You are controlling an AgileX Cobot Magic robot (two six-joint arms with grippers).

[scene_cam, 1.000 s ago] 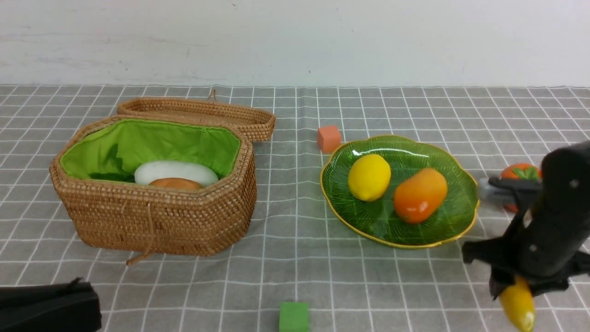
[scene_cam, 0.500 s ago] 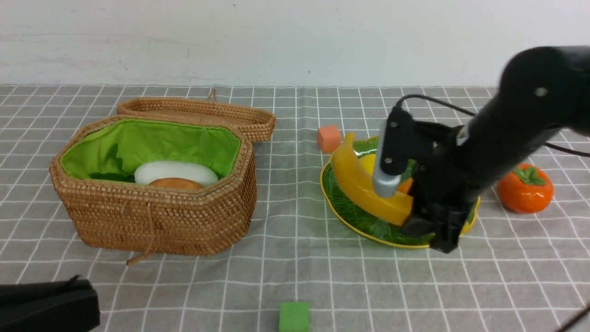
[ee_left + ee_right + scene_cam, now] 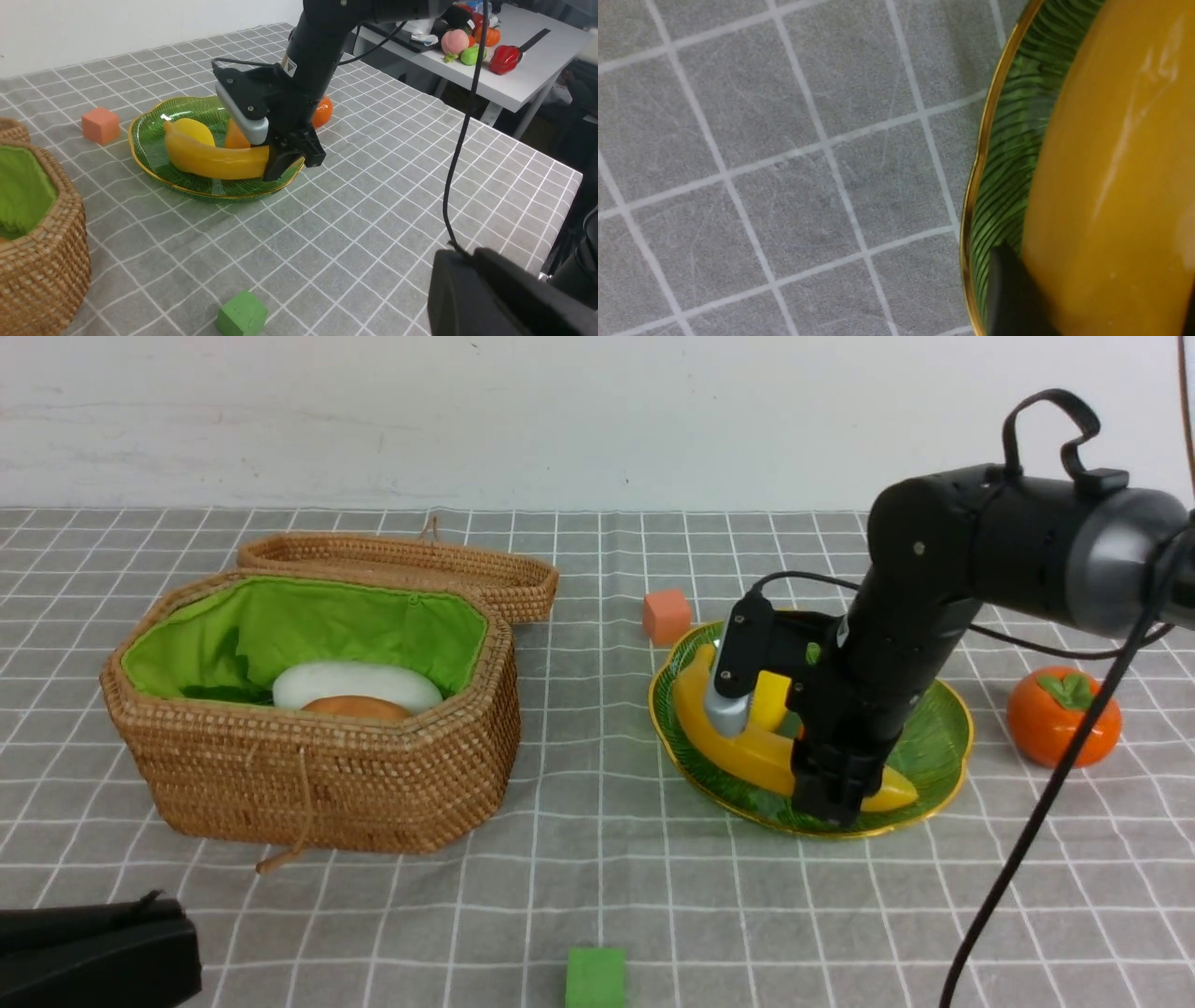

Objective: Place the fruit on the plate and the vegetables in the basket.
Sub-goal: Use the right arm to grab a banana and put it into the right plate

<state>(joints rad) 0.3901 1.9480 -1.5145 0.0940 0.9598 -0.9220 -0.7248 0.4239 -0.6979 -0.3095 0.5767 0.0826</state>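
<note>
My right gripper [image 3: 836, 798] is down in the green plate [image 3: 943, 728], shut on the right part of the banana [image 3: 747, 751]. The banana lies low along the plate's near side, in front of the lemon [image 3: 771, 698]. The wrist view shows the banana [image 3: 1111, 163] between the gripper's [image 3: 1099, 303] dark fingers, just inside the gold rim [image 3: 978, 154]. The mango [image 3: 235, 136] peeks out behind the arm. The persimmon [image 3: 1063, 714] sits on the cloth right of the plate. In the basket [image 3: 317, 775] lie the radish [image 3: 355, 683] and the potato [image 3: 355, 707]. My left gripper [image 3: 93, 957] rests shut at the near left.
An orange cube [image 3: 666, 616] stands just behind the plate's left side and a green cube [image 3: 596, 977] near the front edge. The basket's lid [image 3: 401, 569] lies open behind it. A cable [image 3: 1027, 840] hangs from the right arm. A side table [image 3: 514, 79] with toy produce stands beyond the right edge.
The right arm has carried the banana from the near right corner up and leftward, then lowered it into the plate. The persimmon is uncovered again. The left arm has not moved.
</note>
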